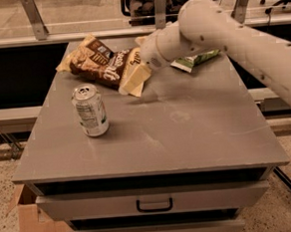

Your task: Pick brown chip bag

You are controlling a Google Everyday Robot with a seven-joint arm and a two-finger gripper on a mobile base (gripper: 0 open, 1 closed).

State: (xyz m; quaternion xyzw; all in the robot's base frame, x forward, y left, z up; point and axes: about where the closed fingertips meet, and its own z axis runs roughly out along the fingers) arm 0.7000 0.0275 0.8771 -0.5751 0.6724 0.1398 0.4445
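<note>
The brown chip bag (pixel 96 63) lies flat at the back left of the grey table (pixel 197 134), its dark-brown body pointing left and its tan-yellow end pointing right. My gripper (pixel 134 80), cream coloured, comes in from the right on the white arm (pixel 214 26). It sits over the bag's yellow end and hides most of that end. It looks to be touching or just above the bag.
A silver drink can (pixel 90 110) stands upright at the left front of the bag. A smaller green and white bag (pixel 195 60) lies behind the arm at the back right. A drawer handle (pixel 154 205) is below the tabletop, and a cardboard box (pixel 29 222) sits on the floor at the left.
</note>
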